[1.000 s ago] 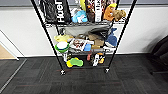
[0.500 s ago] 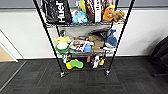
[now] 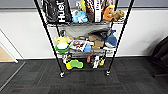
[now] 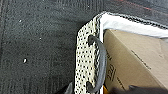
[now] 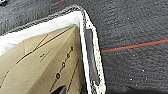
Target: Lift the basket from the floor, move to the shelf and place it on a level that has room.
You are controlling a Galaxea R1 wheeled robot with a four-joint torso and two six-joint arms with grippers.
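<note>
basket: cream woven basket (image 4: pixel 87 60) with the dark braided rim shows up close in both wrist views, one short end under each wrist, so its long axis runs arm to arm. Looks carried above the carpet, though whether it's actually off the floor isn't something I can confirm.

handles: black loop handle (image 4: pixel 98 65) at the left arm's end, the other handle (image 5: pixel 90 57) at the right arm's end.

hands: honestly can't tell for either one, released or clenched. The fingers just aren't readable here.

what's in the basket: a brown cardboard box (image 5: pixel 42 62) takes up nearly the whole inside, pressed right against the white lining.

shelf: black wire rack (image 3: pixel 47 32) dead ahead in the head view, against the white wall, castors on the dark floor (image 3: pixel 140 77).

shelf contents: the tiers I can see are crammed. Black Huel bag (image 3: pixel 58 11), plush toys, a green bowl (image 3: pixel 62 47), bottles on the lowest tier.

top level: cut off by the frame, so no call on room there.

nearer arm: neither, each has its own end.
</note>
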